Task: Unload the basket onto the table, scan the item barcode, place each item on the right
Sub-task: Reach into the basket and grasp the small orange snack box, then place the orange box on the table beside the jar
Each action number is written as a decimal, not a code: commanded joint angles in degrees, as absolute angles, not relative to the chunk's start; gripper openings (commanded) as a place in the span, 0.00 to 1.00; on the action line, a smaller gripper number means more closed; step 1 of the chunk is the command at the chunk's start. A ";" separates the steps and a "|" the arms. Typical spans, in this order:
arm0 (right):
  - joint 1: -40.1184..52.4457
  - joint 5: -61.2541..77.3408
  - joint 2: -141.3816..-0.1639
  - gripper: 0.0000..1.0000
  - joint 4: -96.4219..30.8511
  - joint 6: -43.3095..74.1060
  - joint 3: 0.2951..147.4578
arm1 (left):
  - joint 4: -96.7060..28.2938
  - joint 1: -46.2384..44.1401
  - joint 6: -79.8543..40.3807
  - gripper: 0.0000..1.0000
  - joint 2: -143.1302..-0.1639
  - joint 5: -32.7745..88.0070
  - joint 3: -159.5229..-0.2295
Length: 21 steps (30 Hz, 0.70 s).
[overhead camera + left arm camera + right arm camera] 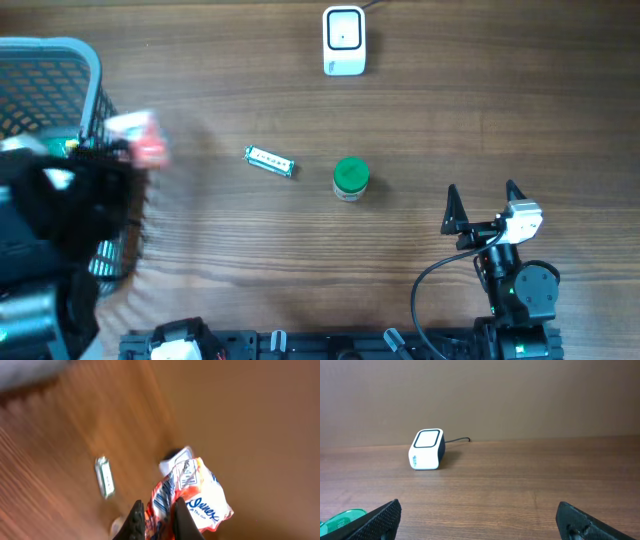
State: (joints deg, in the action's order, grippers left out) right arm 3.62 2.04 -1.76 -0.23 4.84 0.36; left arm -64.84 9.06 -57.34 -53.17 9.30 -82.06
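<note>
Two grippers sit nearest to us. The right gripper [482, 195], at the lower right of the overhead frame, has its black fingers spread wide with nothing between them, over the brown wooden table [450, 110]. The left gripper [156, 510], blurred at the left edge of the overhead frame, is clamped on a white plastic tissue packet with red-orange print and blue lettering [200, 497]. In its wrist view we see the two dark fingers [134, 520] pinching the packet's lower end at the bottom of the frame, the rest of the packet reaching up and to the right. The packet is lifted off the table, just right of a blue mesh basket [60, 60] in the upper left corner of the overhead frame.

Farther out, near the centre of the overhead frame, we find a small round jar with a green lid [350, 178]. Left of it, and apart from it, lies a small flat silver-and-green foil pack [268, 160] at a slant.

Farthest, at the top centre, stands a white box-shaped barcode scanner with a dark-rimmed window [344, 40], well apart from the packet. We cannot tell what the pale and dark shape is behind the packet in the left wrist view.
</note>
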 commanded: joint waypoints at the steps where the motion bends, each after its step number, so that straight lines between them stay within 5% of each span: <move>1: 3.90 1.50 -1.67 1.00 -0.14 4.51 0.49 | -63.26 -9.41 -65.19 0.04 -57.39 -1.61 -74.02; 8: 3.90 1.50 -1.67 1.00 -0.14 4.51 0.49 | -49.93 -33.08 -82.32 0.04 -79.70 -10.79 -63.33; 15: 3.90 1.50 -1.67 0.99 -0.14 4.51 0.49 | -42.96 -38.13 -91.77 0.08 -100.88 -8.80 -63.33; 19: 3.90 1.50 -1.67 1.00 -0.14 4.54 0.49 | -43.09 -37.80 -88.99 0.82 -99.24 -9.26 -64.14; 21: 3.90 1.50 -1.67 1.00 -0.14 4.51 0.49 | -44.64 -37.04 -84.90 1.00 -95.26 -11.49 -66.35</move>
